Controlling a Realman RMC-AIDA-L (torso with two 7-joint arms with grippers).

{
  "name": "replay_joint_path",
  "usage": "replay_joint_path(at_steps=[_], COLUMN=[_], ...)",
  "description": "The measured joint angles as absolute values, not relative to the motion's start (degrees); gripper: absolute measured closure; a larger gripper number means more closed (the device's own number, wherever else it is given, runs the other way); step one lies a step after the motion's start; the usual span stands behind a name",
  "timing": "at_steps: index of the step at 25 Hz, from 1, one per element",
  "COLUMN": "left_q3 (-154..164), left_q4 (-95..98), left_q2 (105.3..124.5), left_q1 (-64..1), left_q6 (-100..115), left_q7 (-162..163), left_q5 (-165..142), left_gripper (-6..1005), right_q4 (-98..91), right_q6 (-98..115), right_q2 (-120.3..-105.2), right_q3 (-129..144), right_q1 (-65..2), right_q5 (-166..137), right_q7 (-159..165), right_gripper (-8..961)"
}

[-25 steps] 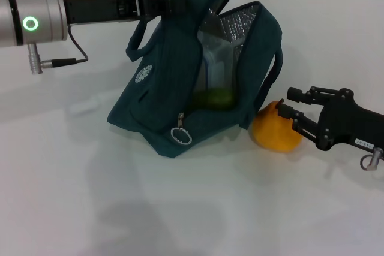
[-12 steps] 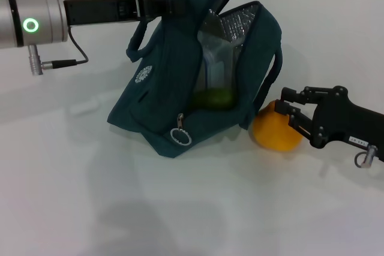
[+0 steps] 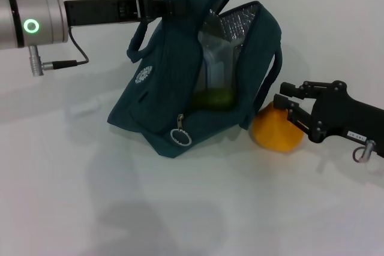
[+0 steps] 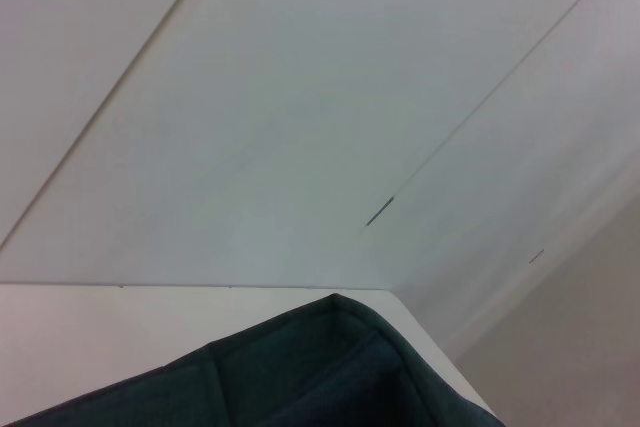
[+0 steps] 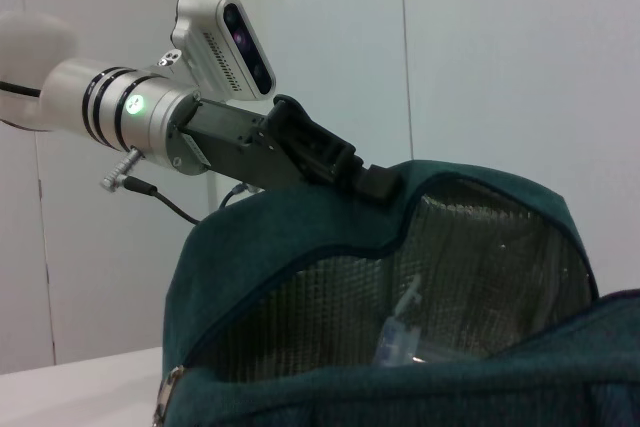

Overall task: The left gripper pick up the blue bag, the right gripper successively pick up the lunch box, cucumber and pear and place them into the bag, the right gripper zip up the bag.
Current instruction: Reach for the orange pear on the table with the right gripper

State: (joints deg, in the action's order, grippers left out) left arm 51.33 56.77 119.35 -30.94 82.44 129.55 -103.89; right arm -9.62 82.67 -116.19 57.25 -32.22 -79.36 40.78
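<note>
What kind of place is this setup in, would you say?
Probably a robot lab or test room, not a home: a bare white table, plain white panelled walls, and nothing out but the blue bag held up by the left gripper, plus the pear.

The bag (image 3: 168,88) is a deep teal-blue with a little white round emblem (image 3: 143,75) on the side and a silver quilted lining (image 3: 237,25); the zipper pull (image 3: 180,136) is silver too; the pear (image 3: 275,131) is straight-up orange-yellow; something green (image 3: 214,97) sits inside the bag; both grippers are black, the left gripper (image 3: 157,5) with a silver wrist and glowing green ring (image 3: 30,26), the right gripper (image 3: 287,101) with a small white label (image 3: 356,137); the table (image 3: 90,208) is plain white.
</note>
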Motion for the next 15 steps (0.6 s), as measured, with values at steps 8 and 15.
replay_joint_path(at_steps=[8, 15], left_q3=[51.33, 51.33], left_q4=[56.77, 56.77], left_q2=[119.36, 119.36], left_q1=[-30.93, -30.93], left_q6=[82.44, 82.44], left_q7=[129.55, 129.55], left_q5=[-103.89, -103.86], left_gripper=[950, 950], right_q4=[-8.93, -8.93], right_q6=[81.94, 81.58], right_q2=[-116.19, -116.19], right_q3=[57.22, 58.12], right_q1=[-32.96, -32.96], right_q5=[-79.52, -79.67], right_q7=[40.78, 41.26], right_gripper=[776, 793])
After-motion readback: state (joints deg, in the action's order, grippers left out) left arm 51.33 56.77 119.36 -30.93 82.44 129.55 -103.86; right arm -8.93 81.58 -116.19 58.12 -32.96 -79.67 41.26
